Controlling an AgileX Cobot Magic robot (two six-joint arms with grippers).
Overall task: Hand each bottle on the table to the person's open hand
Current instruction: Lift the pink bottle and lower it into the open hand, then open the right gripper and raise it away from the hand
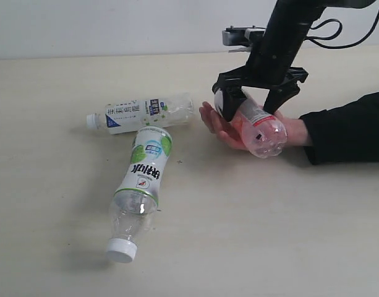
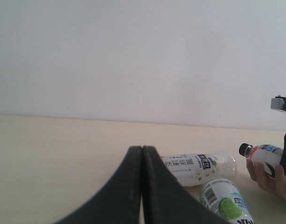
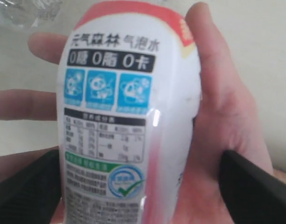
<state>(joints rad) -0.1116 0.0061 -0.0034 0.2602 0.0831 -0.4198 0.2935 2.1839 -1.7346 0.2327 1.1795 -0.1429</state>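
- Over the person's open hand point(image 1: 215, 120), the exterior view shows the right gripper point(image 1: 251, 104) astride the pink-labelled bottle point(image 1: 262, 129), jaws spread; the bottle lies on the palm.
- Only the left wrist view shows the left gripper point(image 2: 142, 150): pressed together, empty.
- Two other bottles point(image 1: 143, 179) lie on the table point(image 1: 269, 235).

In the exterior view the right claw point(image 1: 251, 110) covers the neck end of the pink-label bottle point(image 1: 263, 130), and the picture's edge cuts off the black sleeve point(image 1: 350, 127). In the left wrist view the left claw point(image 2: 142, 149) hides the cap end of the white-blue bottle point(image 2: 198, 167), and the edge cuts the green-label bottle point(image 2: 225, 201).
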